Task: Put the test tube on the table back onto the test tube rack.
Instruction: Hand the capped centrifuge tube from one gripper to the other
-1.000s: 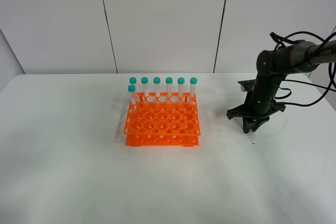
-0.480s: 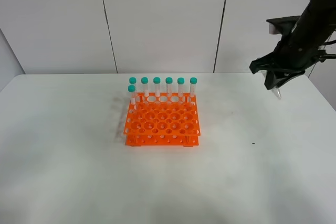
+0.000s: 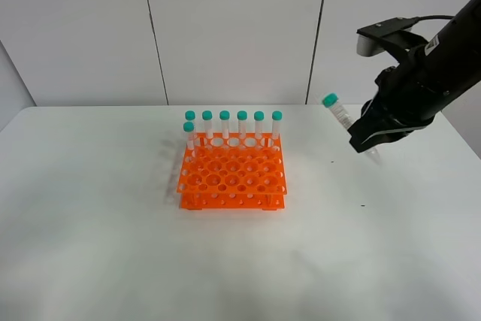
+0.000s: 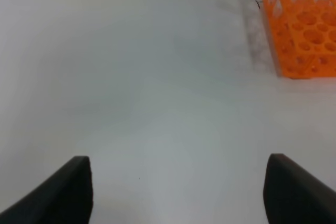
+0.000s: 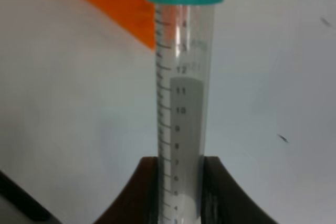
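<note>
Right wrist: test tube (image 5: 181,77) in gripper (image 5: 181,170)

Bright even light w/ soft shadow beside rack (image 3: 233,174); both wrist pics blurry.

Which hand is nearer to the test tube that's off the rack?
Right. The right hand is shut on the test tube, in the air right of the test tube rack. The left hand hangs open over the table with no tube near.

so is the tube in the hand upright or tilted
Tilted. The right hand holds the tube clear of the table, teal cap up and leaning toward the rack, tip lower on the far side.
</note>
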`<state>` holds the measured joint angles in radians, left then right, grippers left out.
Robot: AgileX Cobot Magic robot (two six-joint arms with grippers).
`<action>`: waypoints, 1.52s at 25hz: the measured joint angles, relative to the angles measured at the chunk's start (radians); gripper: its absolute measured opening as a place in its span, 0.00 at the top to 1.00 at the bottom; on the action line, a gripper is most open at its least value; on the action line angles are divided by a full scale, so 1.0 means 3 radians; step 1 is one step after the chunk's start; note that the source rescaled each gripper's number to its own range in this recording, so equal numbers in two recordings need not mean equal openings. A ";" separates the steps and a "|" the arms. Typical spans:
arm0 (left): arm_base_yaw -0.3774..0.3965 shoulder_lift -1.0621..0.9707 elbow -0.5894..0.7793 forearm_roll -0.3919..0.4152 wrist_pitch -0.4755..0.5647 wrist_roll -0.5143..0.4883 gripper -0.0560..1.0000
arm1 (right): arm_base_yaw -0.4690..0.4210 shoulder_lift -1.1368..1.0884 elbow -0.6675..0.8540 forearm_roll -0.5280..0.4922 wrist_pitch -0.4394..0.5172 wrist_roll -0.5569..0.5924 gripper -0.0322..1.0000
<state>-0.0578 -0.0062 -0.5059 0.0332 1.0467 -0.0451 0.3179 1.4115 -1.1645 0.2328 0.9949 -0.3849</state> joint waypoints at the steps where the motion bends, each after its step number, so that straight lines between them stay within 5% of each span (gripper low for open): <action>1: 0.0000 0.0000 0.0000 0.0000 0.0000 0.0000 0.11 | 0.0000 -0.0039 0.0074 0.0134 -0.0096 -0.0154 0.94; 6: 0.0000 0.0000 0.0000 0.0000 0.0000 0.0000 0.11 | 0.0000 -0.0235 0.0697 0.0695 -0.0535 -0.0783 0.94; 16: 0.0000 0.0000 -0.0012 0.0000 -0.0018 0.0000 0.11 | 0.0000 -0.0304 0.0947 0.1927 -0.0580 -0.2199 0.94; 21: 0.0000 0.0381 -0.0339 -0.0174 -0.0228 0.0004 0.11 | 0.0011 -0.0304 0.0951 0.2156 -0.0542 -0.2389 0.94; 29: 0.0000 0.1793 -0.0776 -0.1162 -0.0880 0.0519 0.11 | 0.0011 -0.0304 0.0951 0.2330 -0.0525 -0.2405 0.94; 38: 0.0000 0.3147 -0.0792 -0.3218 -0.1385 0.2163 0.11 | 0.0011 -0.0304 0.0951 0.2355 -0.0623 -0.2255 0.94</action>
<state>-0.0578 0.9378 -0.7436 -0.9324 0.6311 0.6038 0.3213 1.3204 -0.8792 0.9394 0.8080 -1.0613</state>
